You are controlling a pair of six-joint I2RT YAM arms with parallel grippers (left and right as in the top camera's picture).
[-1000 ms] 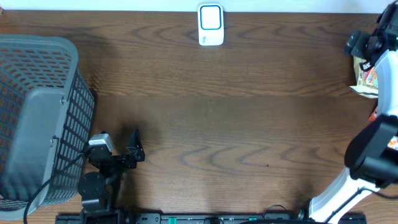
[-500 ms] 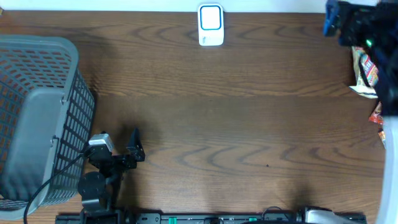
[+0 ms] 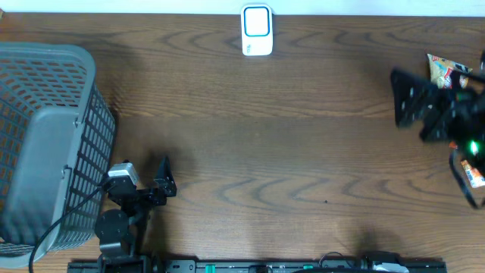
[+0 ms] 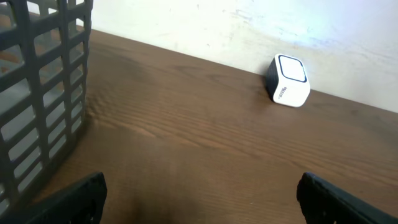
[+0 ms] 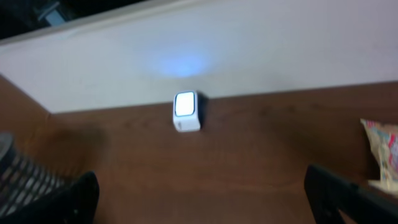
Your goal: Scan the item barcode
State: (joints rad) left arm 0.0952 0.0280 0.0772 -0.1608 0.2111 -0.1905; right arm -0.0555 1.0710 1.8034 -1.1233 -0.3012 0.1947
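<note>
Black right gripper (image 5: 208,199) spread wide and empty, I see snack packet (image 5: 382,155) just past its right finger, scanner (image 5: 186,112) straight ahead, only overhead shows another packet (image 3: 474,174) near the arm, left gripper (image 4: 199,202) wide too, empty, basket (image 4: 37,93) at its left.

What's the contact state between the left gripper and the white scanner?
Apart. The left wrist view shows bare table between the open left gripper and the white scanner.
</note>
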